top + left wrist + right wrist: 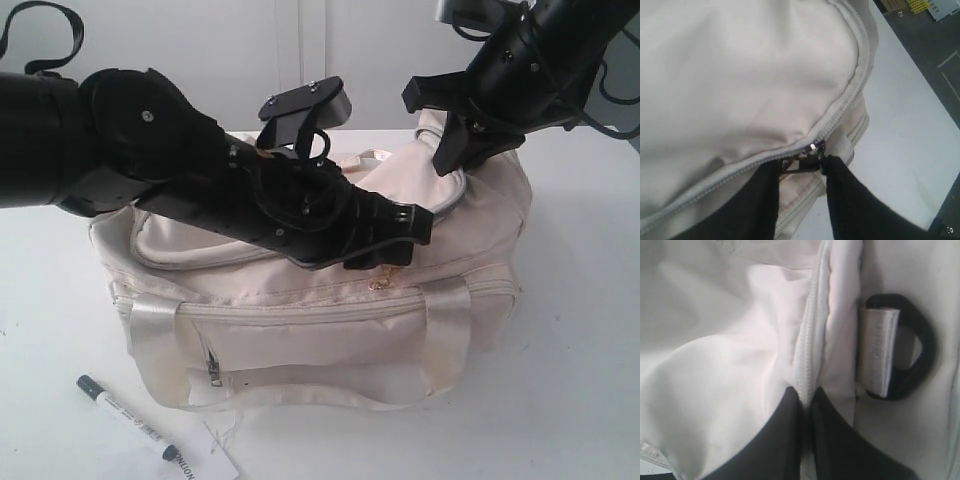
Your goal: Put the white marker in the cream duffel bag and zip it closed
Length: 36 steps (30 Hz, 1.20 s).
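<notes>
The cream duffel bag (330, 310) stands mid-table. The white marker (128, 416) lies on the table in front of the bag's left corner, outside it. My left gripper (392, 262) reaches across the bag's top to its front edge. In the left wrist view the left gripper (802, 167) is shut on the dark zipper pull (805, 164), just below the metal slider (813, 146) on the curved zipper (856, 82). My right gripper (452, 165) is at the bag's right end. There the right gripper (807, 395) is shut on the zipper edge (810, 350), beside a black end ring (922, 352).
A flat white paper tag (205, 462) with black letters lies by the marker's near end. The shiny front straps (155, 345) hang down the bag's front over the pocket. The white table (560, 380) extends to the right of the bag.
</notes>
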Each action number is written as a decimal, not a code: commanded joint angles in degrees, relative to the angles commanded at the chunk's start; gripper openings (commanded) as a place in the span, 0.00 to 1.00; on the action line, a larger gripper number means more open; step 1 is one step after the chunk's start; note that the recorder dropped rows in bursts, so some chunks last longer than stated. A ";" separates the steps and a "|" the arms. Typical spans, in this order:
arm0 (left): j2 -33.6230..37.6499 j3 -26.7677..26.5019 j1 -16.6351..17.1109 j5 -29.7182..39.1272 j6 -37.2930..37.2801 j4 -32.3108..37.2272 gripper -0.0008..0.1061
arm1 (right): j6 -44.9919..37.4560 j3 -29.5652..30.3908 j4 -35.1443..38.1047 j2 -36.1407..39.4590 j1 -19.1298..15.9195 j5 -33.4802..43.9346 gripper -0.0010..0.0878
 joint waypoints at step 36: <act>-1.17 0.00 0.00 7.17 5.84 29.64 0.01 | 0.11 0.00 -4.46 0.00 -0.11 -2.78 0.01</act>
